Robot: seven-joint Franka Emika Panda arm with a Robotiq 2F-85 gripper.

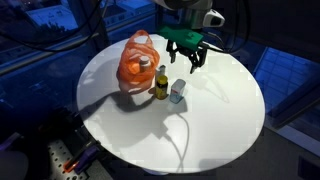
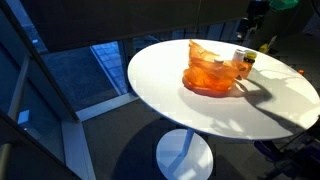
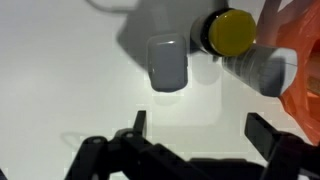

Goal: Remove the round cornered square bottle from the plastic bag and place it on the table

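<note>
Over the square bottle (image 3: pixel 167 63) on the table (image 3: pixel 60 80), pincer (image 3: pixel 200 128) downward, wide open

No readable text, labels or numbers on any item in view.

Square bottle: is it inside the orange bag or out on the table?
Out. The square bottle stands upright on the table beside the yellow-capped bottle, clear of the bag; the open hand hovers above, holding nothing.

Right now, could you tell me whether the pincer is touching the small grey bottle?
Apart. The wrist view shows bare white table between the open pincer and the grey bottle.
</note>
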